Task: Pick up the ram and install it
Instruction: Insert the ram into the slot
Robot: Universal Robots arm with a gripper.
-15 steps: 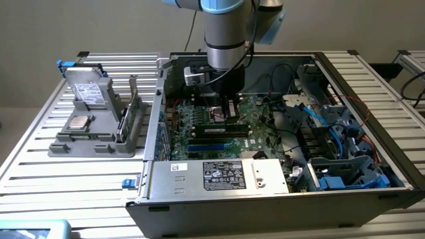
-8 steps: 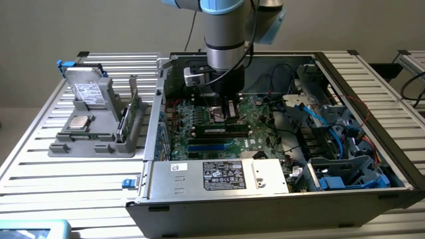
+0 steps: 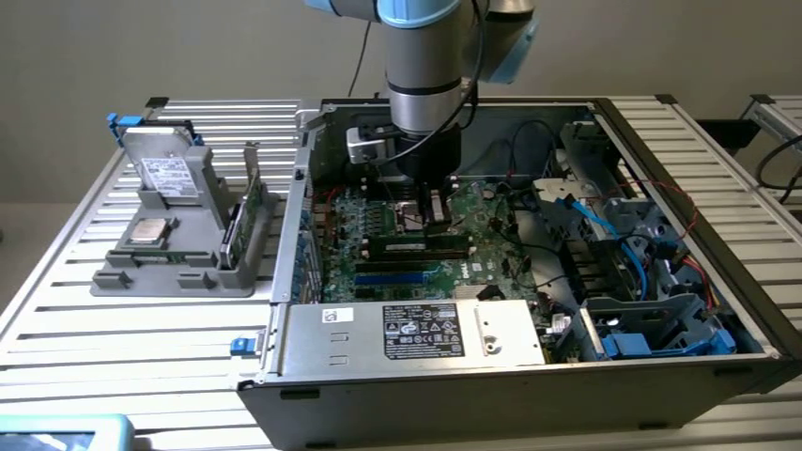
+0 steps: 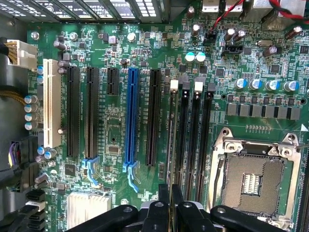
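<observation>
1. Exterior view: we find the arm reaching down into the open computer case (image 3: 501,395), which stands on a slatted table (image 3: 75,310). The gripper (image 3: 420,214) sits low over the green motherboard (image 3: 363,254).
2. At six o'clock of the gripper, just beneath it, is the ram (image 3: 414,247). It stands on edge with its labelled face toward the camera, parallel to the blue slot (image 3: 398,278) lying further toward six o'clock. We cannot tell whether it is seated.
3. At nine o'clock of the case, close beside it, a grey holder (image 3: 163,268) carries a silver processor chip (image 3: 153,230) and a green card (image 3: 257,211).
4. Wrist view: the fingers (image 4: 157,215) stand nearly together, clamped on the ram (image 4: 171,145). We see the ram edge-on as a thin strip, in line with the memory slots (image 4: 198,140), between a long black expansion slot (image 4: 153,116) and the open processor socket (image 4: 253,179).
</observation>
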